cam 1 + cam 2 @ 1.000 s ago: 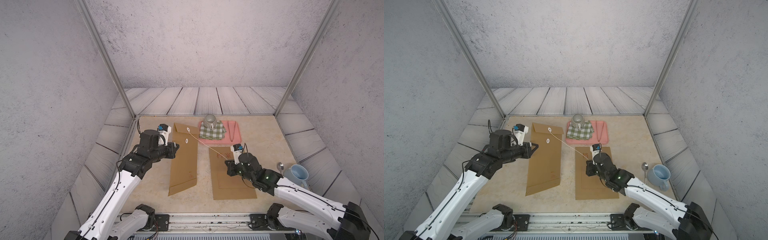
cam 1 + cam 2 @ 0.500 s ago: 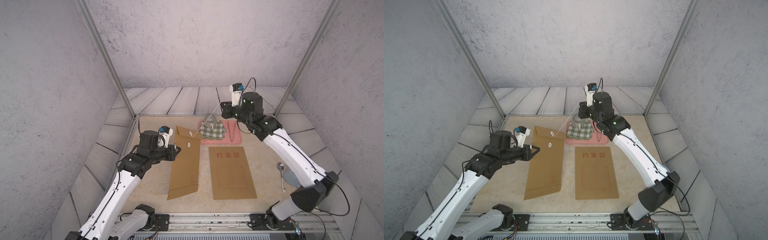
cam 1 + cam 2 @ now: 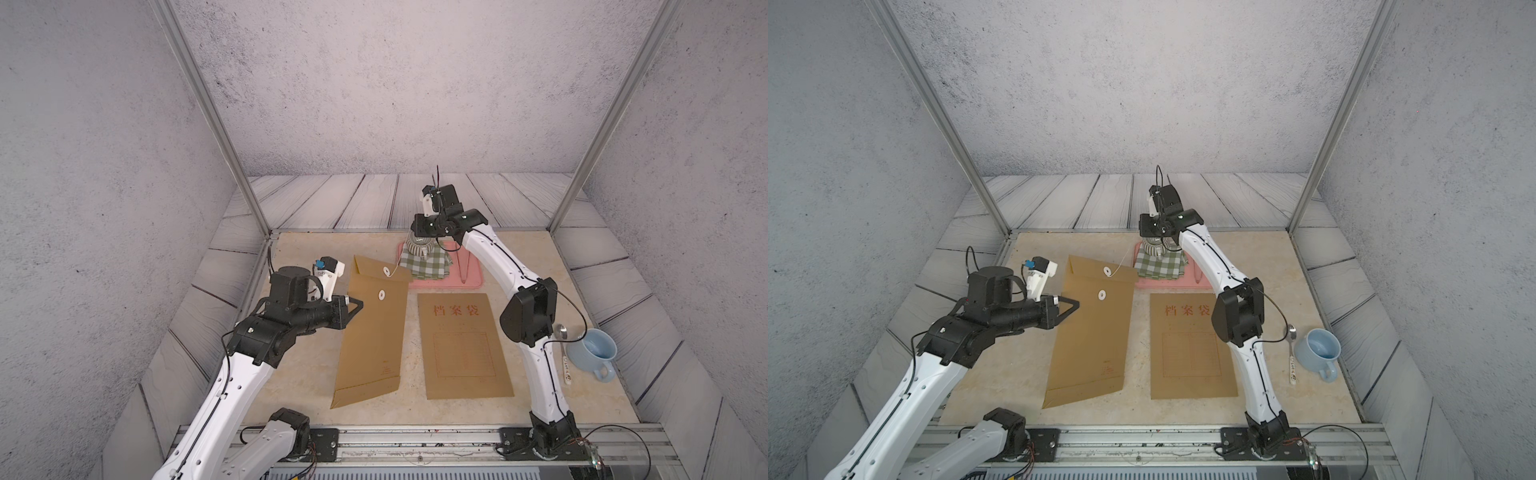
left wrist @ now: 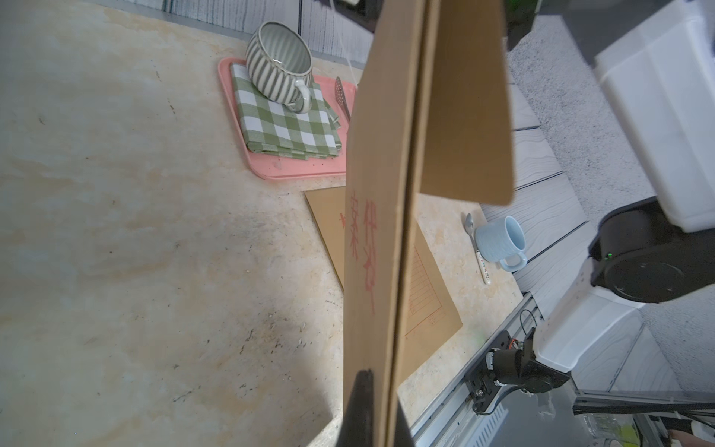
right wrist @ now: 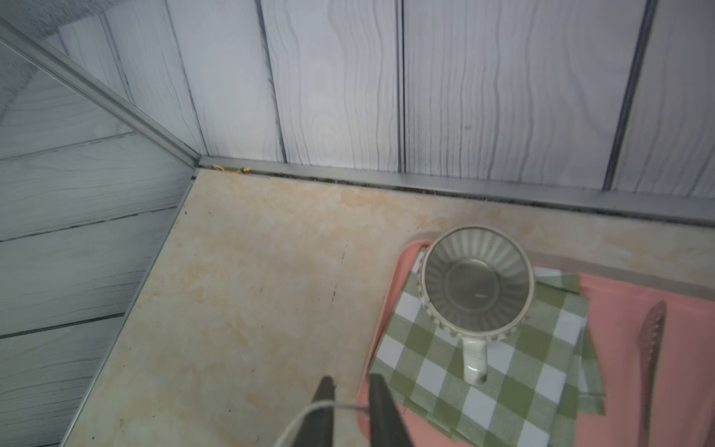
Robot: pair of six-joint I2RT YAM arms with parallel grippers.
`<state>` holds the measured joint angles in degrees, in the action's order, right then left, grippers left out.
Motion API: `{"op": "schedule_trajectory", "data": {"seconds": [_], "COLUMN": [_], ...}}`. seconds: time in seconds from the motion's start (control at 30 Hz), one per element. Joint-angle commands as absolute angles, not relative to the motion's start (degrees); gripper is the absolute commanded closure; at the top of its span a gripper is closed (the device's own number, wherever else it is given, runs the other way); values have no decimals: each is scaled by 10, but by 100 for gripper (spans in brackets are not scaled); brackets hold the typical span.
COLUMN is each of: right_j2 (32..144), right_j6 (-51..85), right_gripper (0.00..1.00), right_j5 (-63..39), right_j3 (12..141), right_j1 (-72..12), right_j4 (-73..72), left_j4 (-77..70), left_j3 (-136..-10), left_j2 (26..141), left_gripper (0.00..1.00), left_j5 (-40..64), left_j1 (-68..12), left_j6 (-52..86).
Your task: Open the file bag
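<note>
File bag (image 3: 374, 332) runs front-to-back, flap end toward back wall (image 3: 395, 104); left fingers (image 4: 360, 406) pinch its edge, right fingers (image 5: 383, 410) slightly apart, string (image 5: 344, 405) across.

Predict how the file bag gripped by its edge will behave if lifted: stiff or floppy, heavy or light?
The file bag is probably fairly stiff: gripped at one edge, its panel shows no sag. Its loose flap would likely swing. It looks thin, so probably light.

Red characters 档案袋 are printed across the top of the flat-lying file bag (image 3: 463, 345).
</note>
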<state>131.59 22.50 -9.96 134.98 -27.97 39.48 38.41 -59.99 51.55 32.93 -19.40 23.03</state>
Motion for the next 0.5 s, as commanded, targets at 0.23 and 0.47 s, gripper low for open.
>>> {"op": "schedule_trajectory", "data": {"seconds": [0.23,0.47], "right_j2": [1229,1087], "right_j6": [256,234], "right_gripper": [6,4], "right_j5": [-22,16], "right_j3": [1199,1095], "right_j1": [-233,-178], "right_j4": [422,422], "left_j4": [338,334], "left_j3": [-593,-589], "left_j2": [492,501], "left_gripper": [100,100], "left_j5": [394,400], "left_j1": [-147,-123], "left_j6": [291,312]}}
